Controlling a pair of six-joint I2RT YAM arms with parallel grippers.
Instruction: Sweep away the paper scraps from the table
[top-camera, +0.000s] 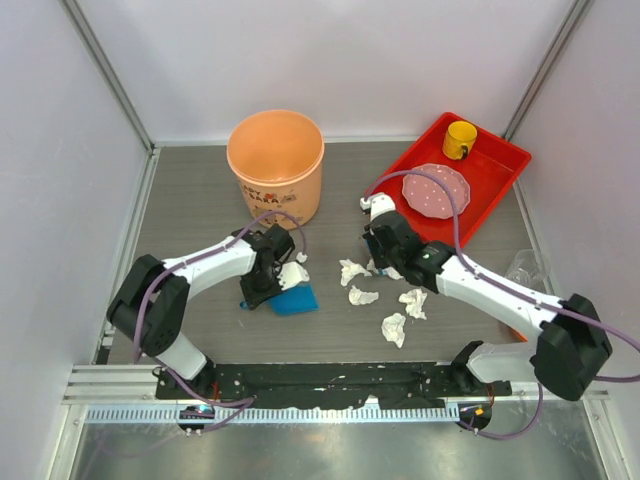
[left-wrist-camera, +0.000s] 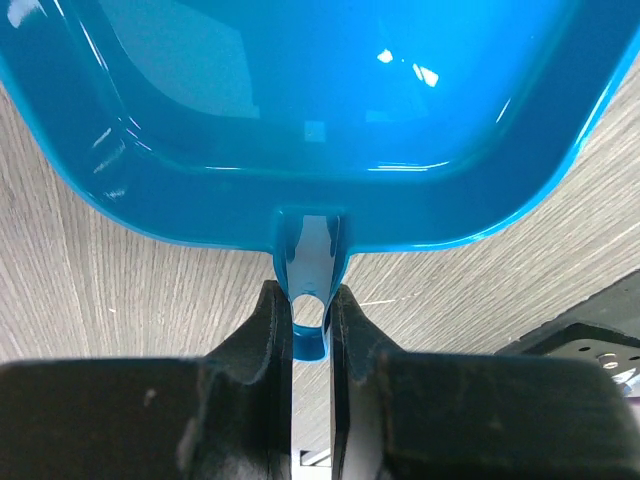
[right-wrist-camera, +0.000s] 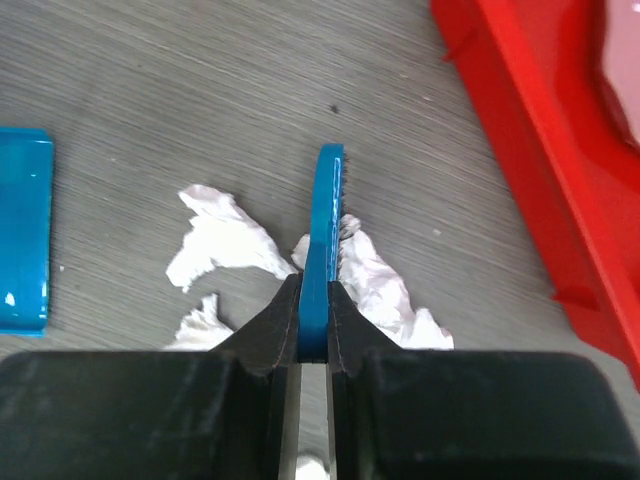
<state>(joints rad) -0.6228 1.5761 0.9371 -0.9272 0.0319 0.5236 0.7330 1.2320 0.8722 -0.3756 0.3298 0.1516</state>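
Several crumpled white paper scraps lie on the grey wood-grain table (top-camera: 200, 200) in the middle: one (top-camera: 352, 270), another (top-camera: 362, 296), and more to the right (top-camera: 414, 302). No scrap sits at the blue dustpan (top-camera: 296, 300). My left gripper (top-camera: 262, 285) is shut on the dustpan's handle (left-wrist-camera: 311, 310), with the pan (left-wrist-camera: 320, 100) flat on the table. My right gripper (top-camera: 380, 262) is shut on a thin blue brush (right-wrist-camera: 328, 215). The brush stands upright between two scraps, one to its left (right-wrist-camera: 225, 240) and one to its right (right-wrist-camera: 385, 290).
An orange bucket (top-camera: 276, 160) stands behind the dustpan. A red tray (top-camera: 490, 185) at the back right holds a pink plate (top-camera: 436, 190) and a yellow cup (top-camera: 460, 139). A clear plastic cup (top-camera: 527, 268) lies at the right wall.
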